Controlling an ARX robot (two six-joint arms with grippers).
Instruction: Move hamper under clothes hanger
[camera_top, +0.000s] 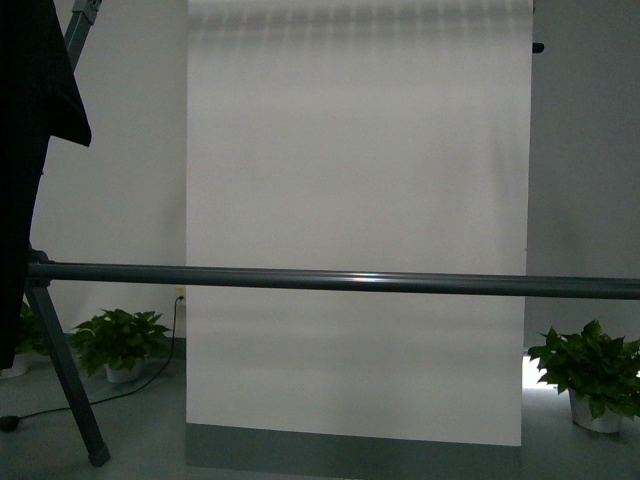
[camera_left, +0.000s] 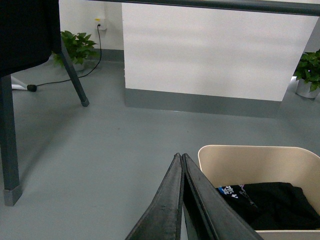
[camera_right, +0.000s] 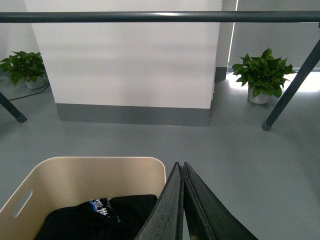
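Both our left gripper (camera_left: 181, 159) and right gripper (camera_right: 180, 167) are closed on nothing; pushing the hamper (camera_right: 95, 172) unevenly, we probably skew it short of the clothes hanger (camera_top: 330, 282).

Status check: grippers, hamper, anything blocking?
Left gripper and right gripper shut, empty. Hamper between them, dark clothes inside, near clothes hanger bar. Floor ahead clear.

Ahead: the clothes hanger (camera_top: 330, 282) had its horizontal bar crossing the full width, with a white panel (camera_top: 355, 230) behind.
Left: an angled leg (camera_top: 68, 375) and the hanging black T-shirt (camera_top: 30, 150) blocked passage.
Floor (camera_left: 115, 145): open grey floor lay beside the hamper (camera_left: 260, 160).
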